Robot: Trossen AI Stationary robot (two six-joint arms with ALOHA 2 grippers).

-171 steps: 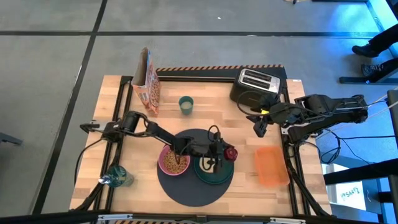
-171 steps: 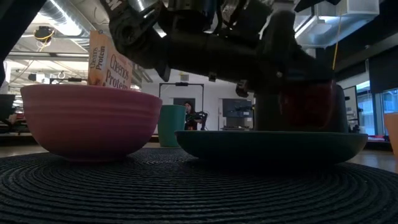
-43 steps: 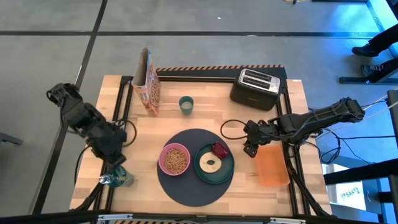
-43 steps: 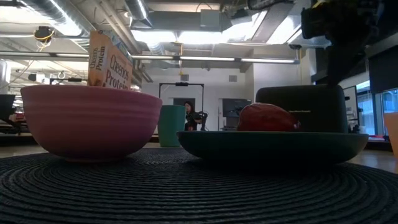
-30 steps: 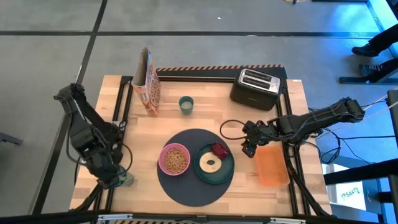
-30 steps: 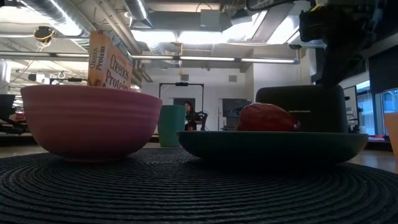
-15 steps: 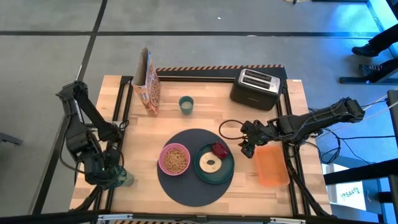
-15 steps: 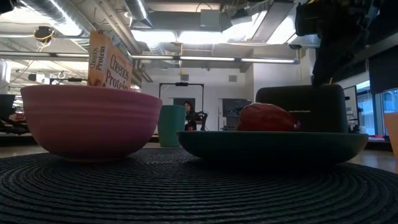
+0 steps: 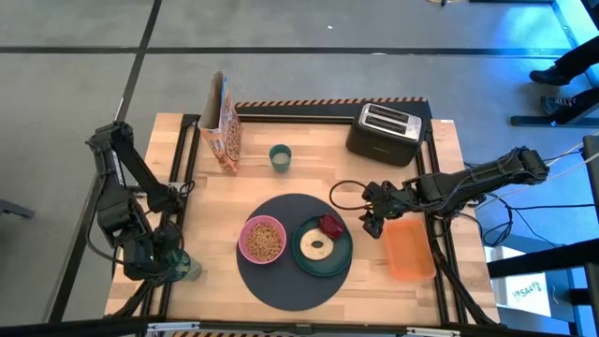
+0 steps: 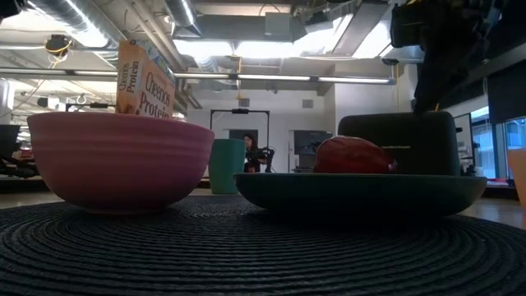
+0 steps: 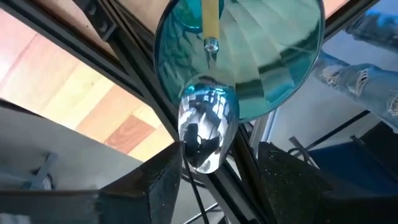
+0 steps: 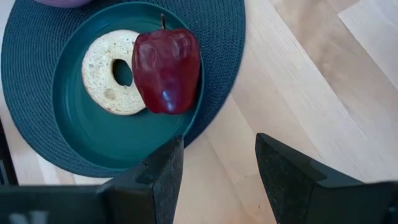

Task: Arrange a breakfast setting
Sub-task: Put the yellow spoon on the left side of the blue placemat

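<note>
While the left pincer (image 11: 214, 163) is dropping onto the spoon (image 11: 205, 127) standing in a blue glass (image 9: 182, 269) at the tabletop's (image 9: 309, 154) corner, well left of the dark-grey mat (image 9: 281, 285), its fingers are spread apart around the spoon's bowl. Having left the plate (image 9: 337, 257), where bagel (image 9: 316, 247) and red fruit (image 9: 329, 226) are resting, it is evidently fetching cutlery next. The right pincer (image 9: 372, 222), also spread, is hovering just right of the mat.

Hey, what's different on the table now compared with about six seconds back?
The left gripper left the plate, where the bagel and red fruit now lie uncovered, and swung to the table's front-left corner over a blue glass holding a spoon. The right gripper came down beside the mat, fingers open. Bowl, cup and toaster stayed.
</note>
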